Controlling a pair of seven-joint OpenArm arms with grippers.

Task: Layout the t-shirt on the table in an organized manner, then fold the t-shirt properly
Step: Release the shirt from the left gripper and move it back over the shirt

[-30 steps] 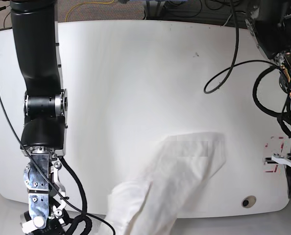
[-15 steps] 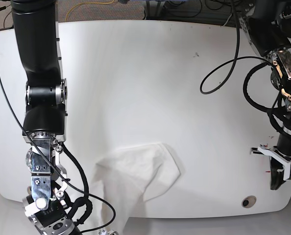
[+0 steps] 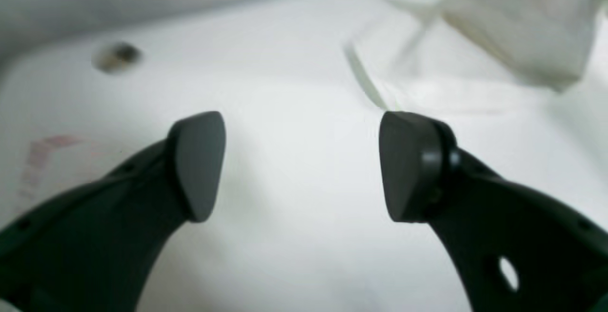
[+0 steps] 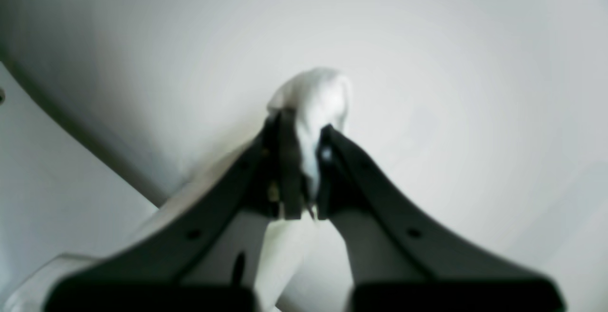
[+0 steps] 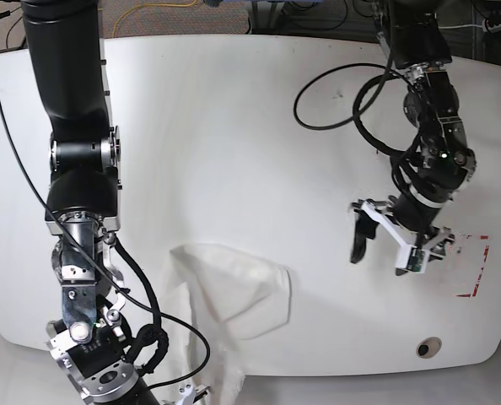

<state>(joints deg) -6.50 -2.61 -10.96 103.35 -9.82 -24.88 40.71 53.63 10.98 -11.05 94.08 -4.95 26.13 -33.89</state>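
Near table (image 5: 234, 126) front edge: bunched t-shirt (image 5: 234, 291); grommet hole (image 5: 428, 347) right.

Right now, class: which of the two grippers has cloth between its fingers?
The right gripper: its fingers pinch the white t-shirt. The left gripper hangs open, empty.

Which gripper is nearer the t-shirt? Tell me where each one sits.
Right. The right gripper is shut on a bunch of the t-shirt, at the near table edge. The left gripper hangs open above bare tabletop, apart from the cloth, near the red tape.
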